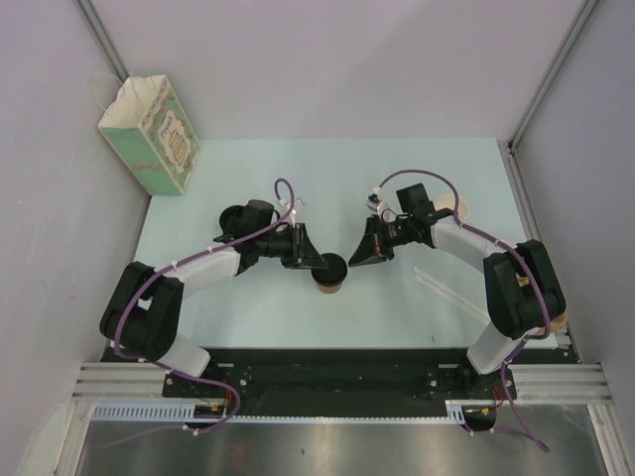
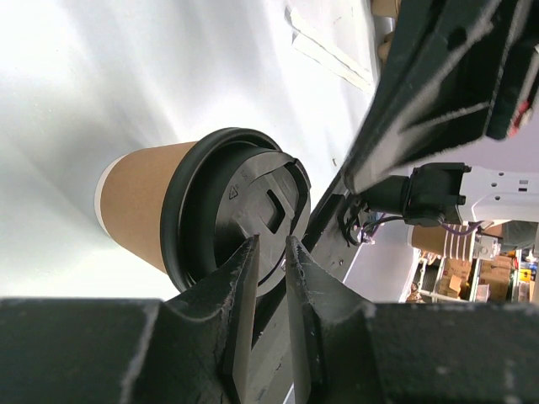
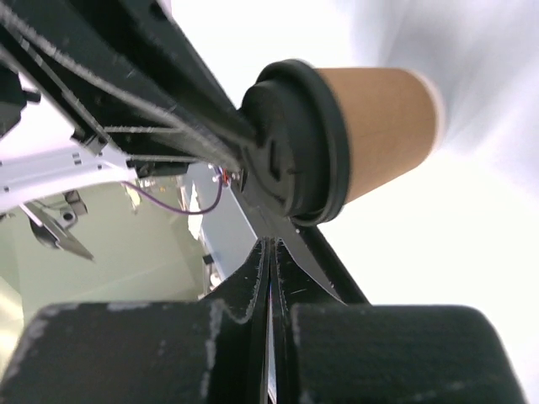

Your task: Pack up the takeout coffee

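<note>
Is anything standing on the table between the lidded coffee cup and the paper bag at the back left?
A round black thing shows on the table between the coffee cup and the paper bag. The left arm itself stretches over that part, with its claw at the cup's lid.

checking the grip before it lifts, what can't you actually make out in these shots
- Whether the left gripper pinches the lid at its rim: left wrist view, its own fingers cover the contact; top view, too small.
- What is in the cup: the lid covers it in every view.
- Inside of the paper bag: top view, its walls hide it.
- Tan thing behind the right arm: top view, the arm covers most of it.
</note>
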Robot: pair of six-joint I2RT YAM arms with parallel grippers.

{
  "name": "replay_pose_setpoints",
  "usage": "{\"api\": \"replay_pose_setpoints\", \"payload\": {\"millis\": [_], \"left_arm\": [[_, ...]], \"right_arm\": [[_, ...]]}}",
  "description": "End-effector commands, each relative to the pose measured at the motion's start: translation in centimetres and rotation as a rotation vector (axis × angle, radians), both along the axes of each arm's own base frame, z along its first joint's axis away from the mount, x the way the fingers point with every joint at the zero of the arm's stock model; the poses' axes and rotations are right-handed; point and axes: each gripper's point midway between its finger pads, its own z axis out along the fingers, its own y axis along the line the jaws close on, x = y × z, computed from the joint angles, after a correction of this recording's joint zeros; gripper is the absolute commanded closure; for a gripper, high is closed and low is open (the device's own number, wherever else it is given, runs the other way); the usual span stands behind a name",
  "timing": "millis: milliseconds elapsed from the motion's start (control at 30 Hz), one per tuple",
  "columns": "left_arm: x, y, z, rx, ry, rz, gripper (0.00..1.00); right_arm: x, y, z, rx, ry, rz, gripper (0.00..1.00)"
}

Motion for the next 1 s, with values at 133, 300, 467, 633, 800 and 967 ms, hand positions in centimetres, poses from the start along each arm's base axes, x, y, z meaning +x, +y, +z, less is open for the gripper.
{"api": "replay_pose_setpoints", "payload": {"millis": [133,300,467,633,800,967], "left_arm": [[-0.6,0.8,-3.1,0.117,0.029,0.008,0.73],[-0.6,0.9,-3.3,0.119,0.03,0.009,0.73],[-0.7,0.9,-3.3,0.117,0.032,0.008,0.74],[-0.6,0.9,-3.5,0.121,0.035,0.01,0.73],[-0.7,1.0,-3.7,0.125,0.04,0.008,0.74],[-0.9,1.1,-4.3,0.136,0.056,0.009,0.75]], "right_arm": [[1.8,0.3,-1.6,-0.004,0.027,-0.043,1.0],[1.6,0.8,-2.1,0.002,0.04,-0.03,1.0],[1.4,0.9,-2.2,-0.001,0.043,-0.023,1.0],[1.2,0.9,-3.8,-0.047,0.044,-0.015,1.0],[1.1,0.4,-6.6,-0.135,0.071,-0.03,1.0],[0.8,-1.1,-10.1,-0.293,0.07,-0.046,1.0]]}}
